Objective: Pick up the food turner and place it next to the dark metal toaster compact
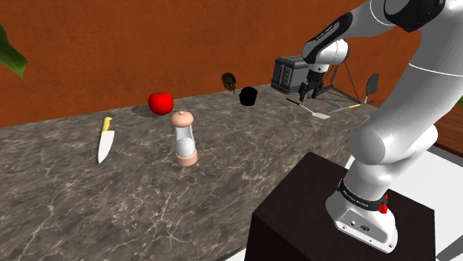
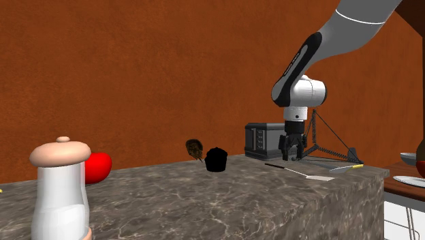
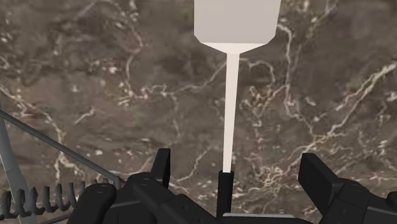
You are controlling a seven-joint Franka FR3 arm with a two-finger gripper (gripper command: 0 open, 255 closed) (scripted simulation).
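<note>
The food turner is judged light, stiff, thin; its dark handle is best taken by the wide-spread gripper.

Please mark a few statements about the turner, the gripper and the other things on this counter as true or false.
1. The turner lies flat on the marbled counter. True.
2. The gripper is shut on the turner's handle. False: its fingers stand apart on either side of the handle, not touching it.
3. The knife has a yellow handle. True.
4. The red fruit sits on top of the toaster. False: it rests on the counter, well off to the shoulder view's left of the toaster.
5. In the shoulder view, the black cup stands between the red fruit and the toaster. True.
</note>
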